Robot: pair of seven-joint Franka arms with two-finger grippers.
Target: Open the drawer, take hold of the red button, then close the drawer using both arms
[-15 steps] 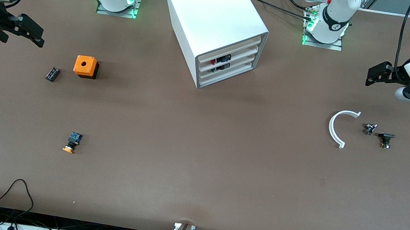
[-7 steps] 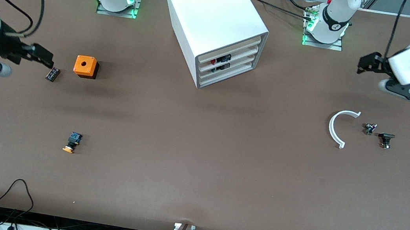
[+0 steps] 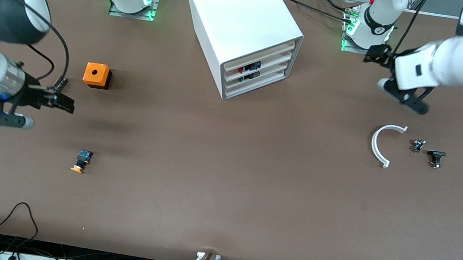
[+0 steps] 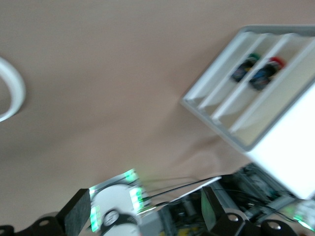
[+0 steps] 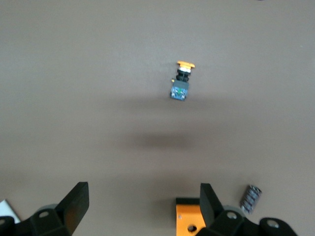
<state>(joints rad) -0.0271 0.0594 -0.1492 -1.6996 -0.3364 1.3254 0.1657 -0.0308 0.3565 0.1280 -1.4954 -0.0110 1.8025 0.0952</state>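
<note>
The white cabinet (image 3: 245, 24) stands at the middle of the table's robot side with its stacked drawers all pushed in. In an upper drawer (image 3: 276, 64) lies the red-capped button (image 3: 249, 66), which the left wrist view also shows as the button (image 4: 268, 70) in its slot. My left gripper (image 3: 376, 56) hangs open and empty over the table close to its own base; the left gripper (image 4: 145, 211) faces the cabinet front. My right gripper (image 3: 66, 103), open and empty, is over the table beside the orange box. The right gripper (image 5: 142, 204) has bare table between its fingers.
An orange box with a hole (image 3: 96, 75), a small black part (image 3: 60, 80) and an orange-capped button (image 3: 82, 160) lie toward the right arm's end. A white curved piece (image 3: 379, 145) and two small parts (image 3: 417, 145) (image 3: 436, 158) lie toward the left arm's end.
Both arms have swung in from the table's ends. The left gripper moved toward the cabinet and its base. The right gripper came down past the orange box. Both stay open.
</note>
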